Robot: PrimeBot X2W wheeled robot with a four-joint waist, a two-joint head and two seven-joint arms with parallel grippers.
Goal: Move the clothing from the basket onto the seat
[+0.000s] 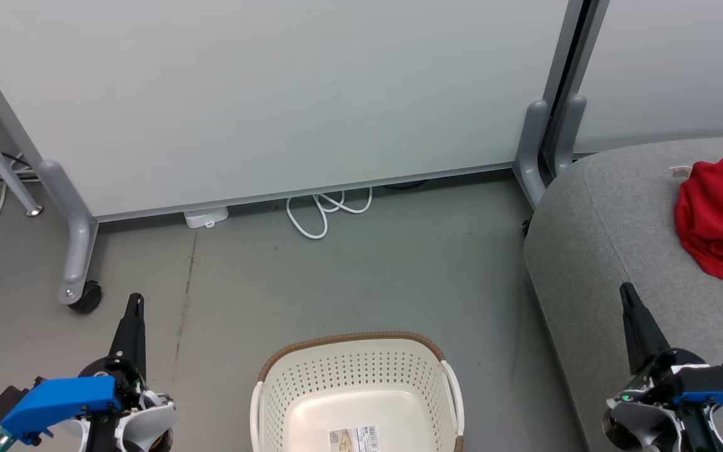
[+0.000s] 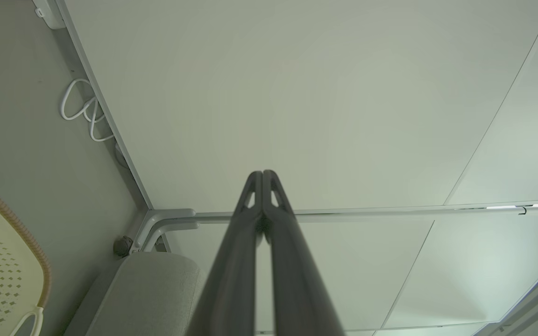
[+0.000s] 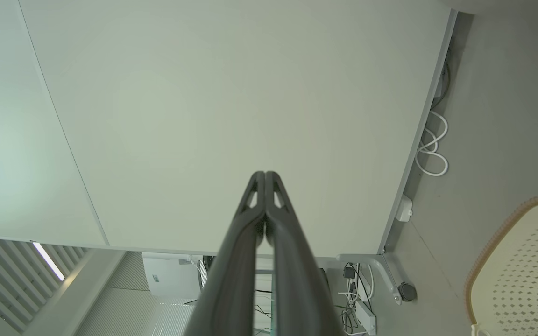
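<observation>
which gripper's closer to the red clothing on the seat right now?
Right. The right gripper, shut, hovers by the seat, just short of the red clothing. The left gripper, also shut, is over the floor left of the basket, well away.

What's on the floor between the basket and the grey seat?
In the head view, the stretch of grey floor between the basket and the seat is bare.

Basket (image 1: 349, 339) is running off the head view's bottom edge, its near part cut away. Its label sticker (image 1: 354, 438) is showing print too small to read. Red clothing (image 1: 722, 216) and the seat (image 1: 594, 251) are both passing out of the right edge.
</observation>
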